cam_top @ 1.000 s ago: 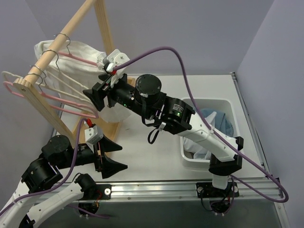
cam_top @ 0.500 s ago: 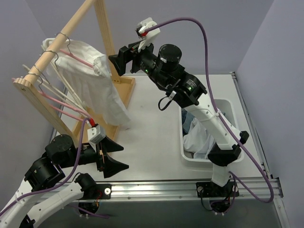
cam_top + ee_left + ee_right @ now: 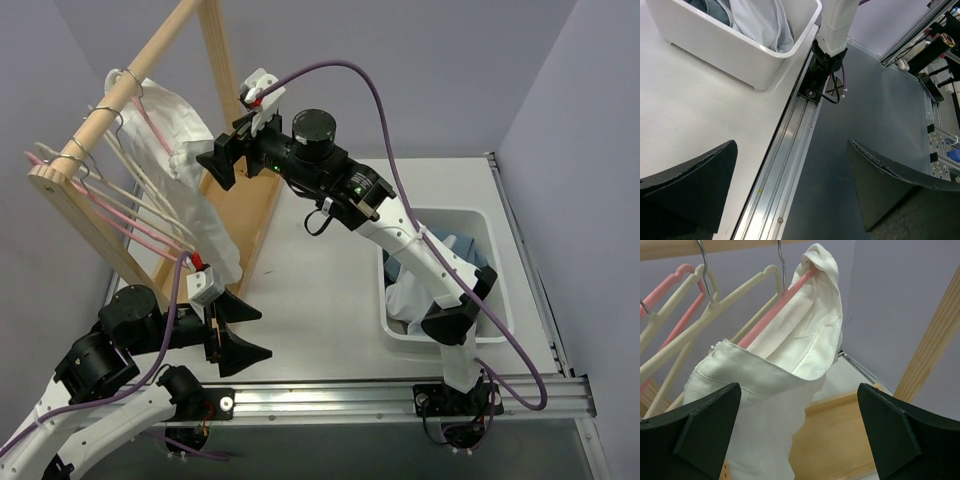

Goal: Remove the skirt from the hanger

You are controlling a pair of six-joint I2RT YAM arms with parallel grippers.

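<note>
No dark grey skirt shows in any view. A white skirt [image 3: 190,180] hangs on a pink hanger [image 3: 771,312] on the wooden rail [image 3: 110,110]. Other pink hangers [image 3: 120,215] and cream hangers [image 3: 140,190] hang bare beside it. My right gripper [image 3: 222,160] is open and empty, raised just right of the skirt. In the right wrist view the gripper [image 3: 797,390] has the skirt's waistband between and beyond its fingers, not touching. My left gripper [image 3: 240,330] is open and empty, raised near the table's front edge; in the left wrist view it [image 3: 792,147] faces the front rail.
The wooden rack's upright [image 3: 225,70] and its base board [image 3: 240,215] stand just behind my right gripper. A white bin [image 3: 497,250] at the right holds a light blue garment [image 3: 465,250] and white cloth [image 3: 410,295]. The aluminium rail [image 3: 400,395] runs along the front edge.
My right gripper moved right from beside the shirt, then came back left toward it, ending lower. The skirt swung and bunched toward the rack. The left arm barely moved.
</note>
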